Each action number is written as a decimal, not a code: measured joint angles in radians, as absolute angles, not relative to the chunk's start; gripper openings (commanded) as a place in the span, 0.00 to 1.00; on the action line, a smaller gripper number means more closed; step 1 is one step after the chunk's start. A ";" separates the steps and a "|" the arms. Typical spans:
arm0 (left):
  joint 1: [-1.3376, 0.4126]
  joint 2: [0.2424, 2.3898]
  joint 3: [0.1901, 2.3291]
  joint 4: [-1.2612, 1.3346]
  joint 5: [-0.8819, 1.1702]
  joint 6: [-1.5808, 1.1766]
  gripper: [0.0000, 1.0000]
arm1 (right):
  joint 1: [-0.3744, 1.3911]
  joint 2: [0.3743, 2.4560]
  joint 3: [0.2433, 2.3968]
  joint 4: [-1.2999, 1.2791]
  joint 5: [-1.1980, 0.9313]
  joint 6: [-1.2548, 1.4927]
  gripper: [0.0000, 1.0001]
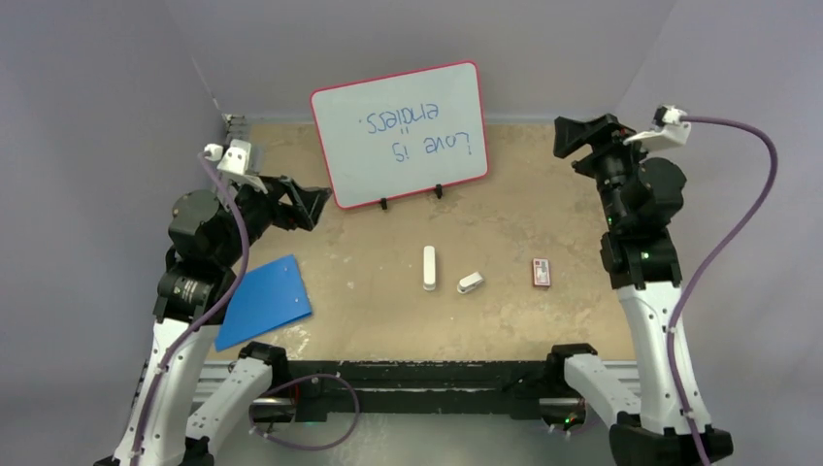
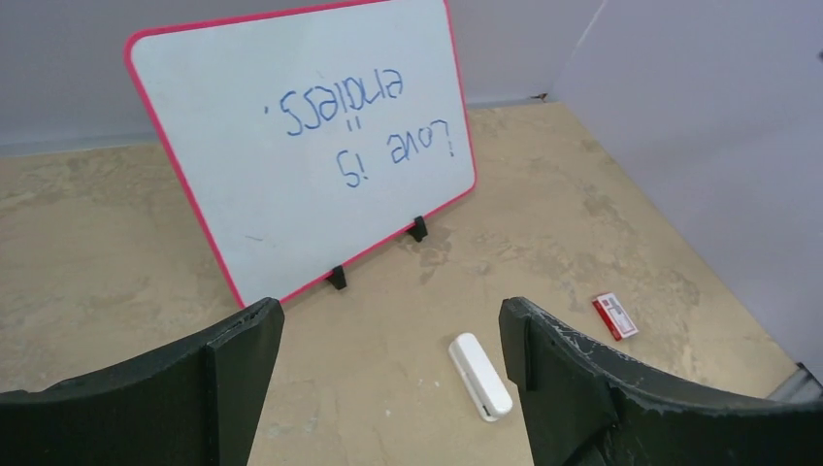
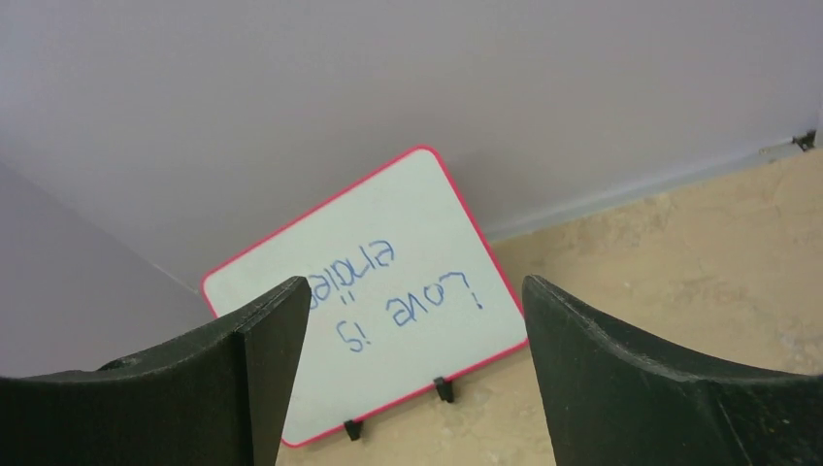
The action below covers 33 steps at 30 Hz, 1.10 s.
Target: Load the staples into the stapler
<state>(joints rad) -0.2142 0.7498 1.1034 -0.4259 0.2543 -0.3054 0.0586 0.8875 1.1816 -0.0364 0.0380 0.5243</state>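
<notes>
Tan tabletop (image 1: 388,320) bears stapler (image 1: 429,268); grey walls (image 1: 97,78)

A red-framed whiteboard (image 1: 398,136) stands at the back, a blue sheet (image 1: 264,301) lies left, a stubby white object (image 1: 471,282) near centre.

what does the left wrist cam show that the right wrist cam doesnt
Only the left wrist view: the white stapler lying flat on the table, and the red staple box further right.

Only the right wrist view: nothing of its own beyond a much larger stretch of grey wall; none of the task things appear.

Both: the pink-framed whiteboard with blue writing upside down, the tan table, and each arm's own black fingers, the left fingers and the right fingers, spread wide with nothing between them.
</notes>
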 measured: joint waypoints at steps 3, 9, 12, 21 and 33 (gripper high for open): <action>-0.212 0.727 1.067 -0.393 0.305 -0.321 0.85 | 0.057 0.934 1.158 -0.030 0.038 0.527 0.83; -0.210 0.730 1.010 -0.353 0.414 -0.364 0.86 | 0.057 0.997 1.024 -0.017 0.043 0.532 0.77; -0.209 0.754 0.961 -0.322 0.491 -0.398 0.86 | 0.060 1.023 0.967 -0.030 0.096 0.523 0.84; -0.208 0.908 0.804 -0.213 0.684 -0.518 0.87 | 0.066 1.048 0.796 -0.046 0.233 0.589 0.99; -0.208 0.995 0.798 -0.188 0.713 -0.539 0.87 | 0.067 1.205 0.715 -0.250 0.279 0.878 0.99</action>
